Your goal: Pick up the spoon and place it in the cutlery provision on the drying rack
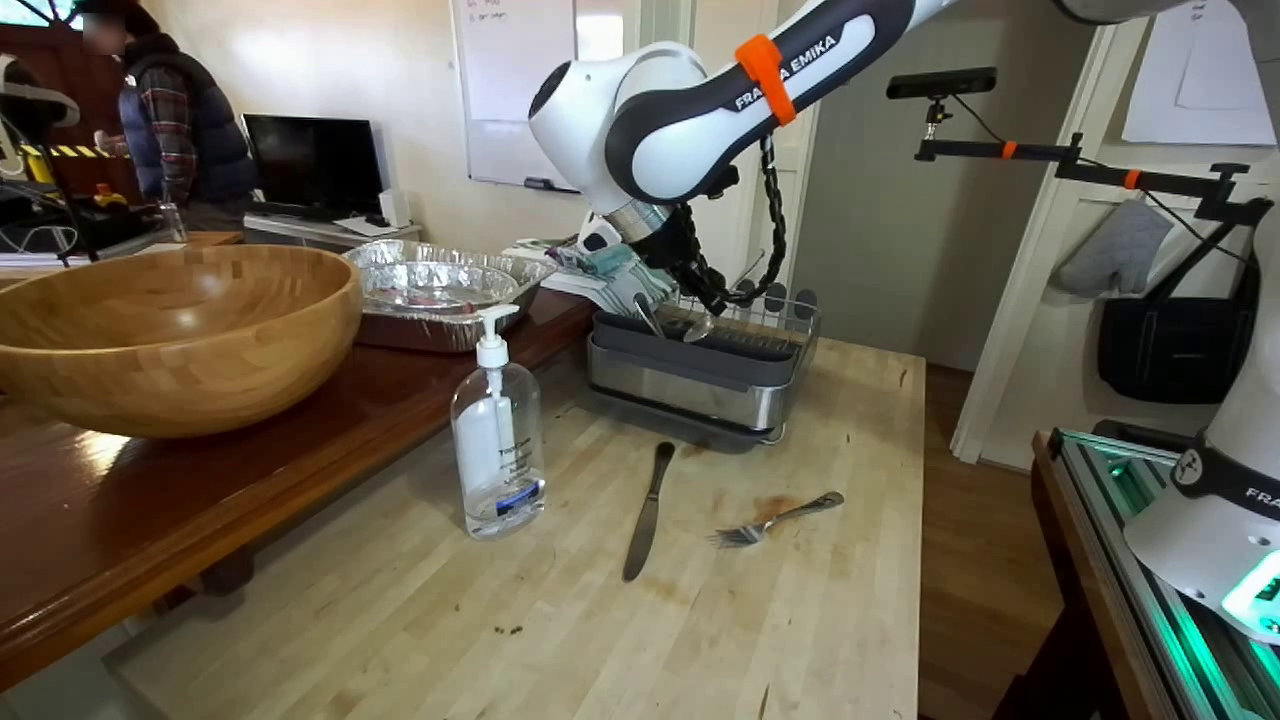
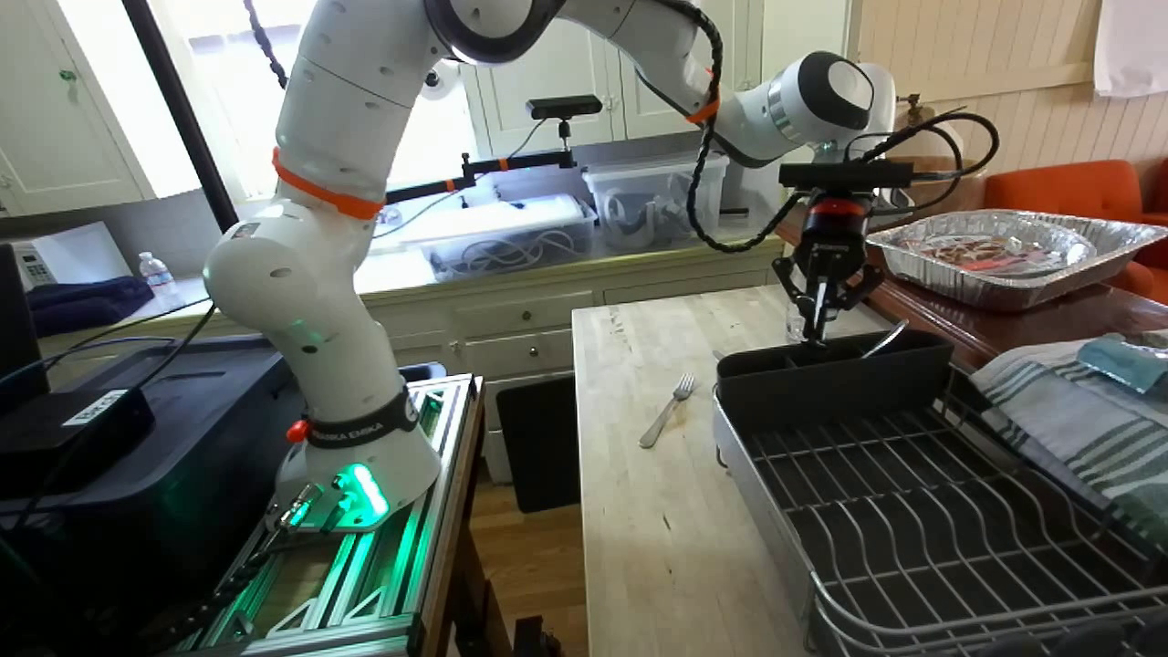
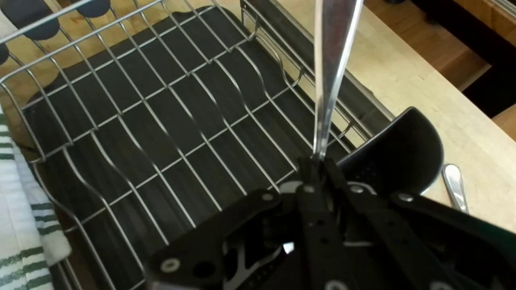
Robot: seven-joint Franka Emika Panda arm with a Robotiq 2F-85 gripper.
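White arm (image 2: 351, 109) lettered "FRANKA EMIKA" grips the spoon (image 3: 333, 60).

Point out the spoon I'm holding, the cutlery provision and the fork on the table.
Spoon (image 3: 331, 76): wrist view, on its handle.
Cutlery provision (image 2: 835, 394): in an exterior view, on its dark wall facing the camera.
Fork (image 1: 792, 514): in an exterior view, on its handle.
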